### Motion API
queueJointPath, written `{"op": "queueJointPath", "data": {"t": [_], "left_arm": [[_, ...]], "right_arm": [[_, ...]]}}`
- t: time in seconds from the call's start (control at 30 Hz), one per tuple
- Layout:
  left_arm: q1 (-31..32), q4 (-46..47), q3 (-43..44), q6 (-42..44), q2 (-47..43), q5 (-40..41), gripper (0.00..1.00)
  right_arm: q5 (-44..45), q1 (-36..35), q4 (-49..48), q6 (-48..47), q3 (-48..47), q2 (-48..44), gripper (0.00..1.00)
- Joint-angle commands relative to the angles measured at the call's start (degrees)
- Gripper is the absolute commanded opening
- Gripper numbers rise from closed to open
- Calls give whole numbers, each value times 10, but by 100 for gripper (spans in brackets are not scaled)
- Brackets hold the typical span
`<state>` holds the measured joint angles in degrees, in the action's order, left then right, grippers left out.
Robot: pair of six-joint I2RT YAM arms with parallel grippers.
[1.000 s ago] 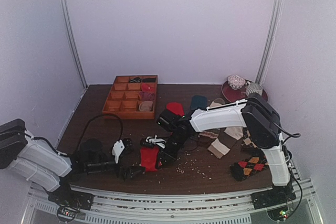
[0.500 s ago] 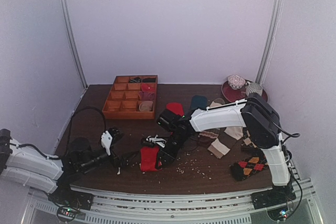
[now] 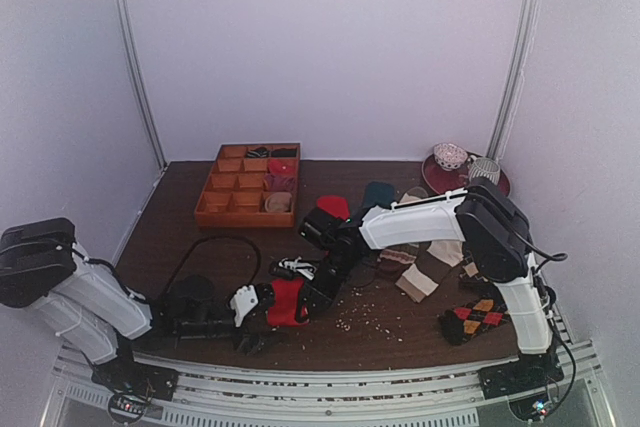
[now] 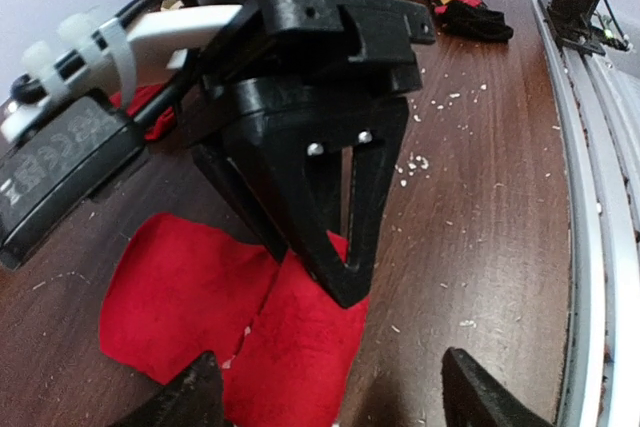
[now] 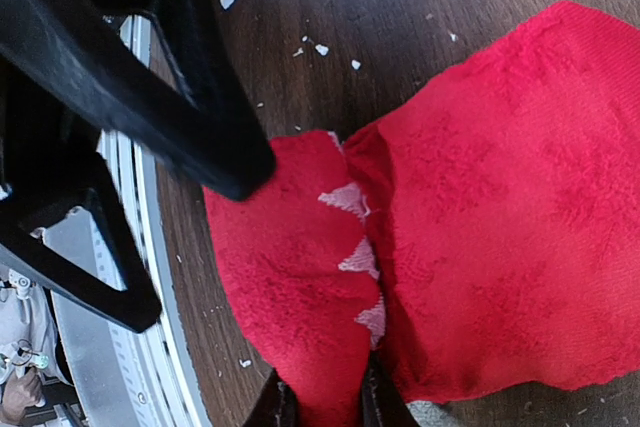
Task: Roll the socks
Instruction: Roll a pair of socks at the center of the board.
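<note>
The right pincer [image 5: 322,403] is closed on the red sock [image 5: 480,217]. Its own wrist view shows a fold of red cloth, with small white triangles along the crease, squeezed between the two fingertips. The overhead view blurs this into a dark mass. Beyond the tips the rest of the sock spreads flat on the surface [image 5: 400,7].

The left pincer [image 4: 330,399] is spread wide and holds nothing. In its wrist view the sock lies between and just ahead of its fingers, with the right pincer's black fingers planted on it.

Only the overhead view shows the beige striped sock [image 3: 425,272] and the argyle sock [image 3: 478,317] together. Both lie well beyond the right pincer, on the side away from the left one. The wooden tray [image 3: 248,187] sits far behind both pincers.
</note>
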<state>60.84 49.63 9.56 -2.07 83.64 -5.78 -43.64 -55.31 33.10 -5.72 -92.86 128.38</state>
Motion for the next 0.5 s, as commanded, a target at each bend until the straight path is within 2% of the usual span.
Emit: {"op": "queueJointPath", "data": {"t": [0.0,0.13,0.23,0.33,0.47], "left_arm": [[1,42,38,21,47,0,71],[1,68,27,7,69,31,66],[1,57,31,6,74,36,53],[1,54,27,-4,71,40,53],[1,58,20,-12,68,57,60]], "right_arm": [[45,0,64,8,14,40,16],[45,0,62,6,21,36,16],[44,0,61,6,27,35,16],[44,3,60,6,28,35,16],[43,5,57,7,32,34,16]]}}
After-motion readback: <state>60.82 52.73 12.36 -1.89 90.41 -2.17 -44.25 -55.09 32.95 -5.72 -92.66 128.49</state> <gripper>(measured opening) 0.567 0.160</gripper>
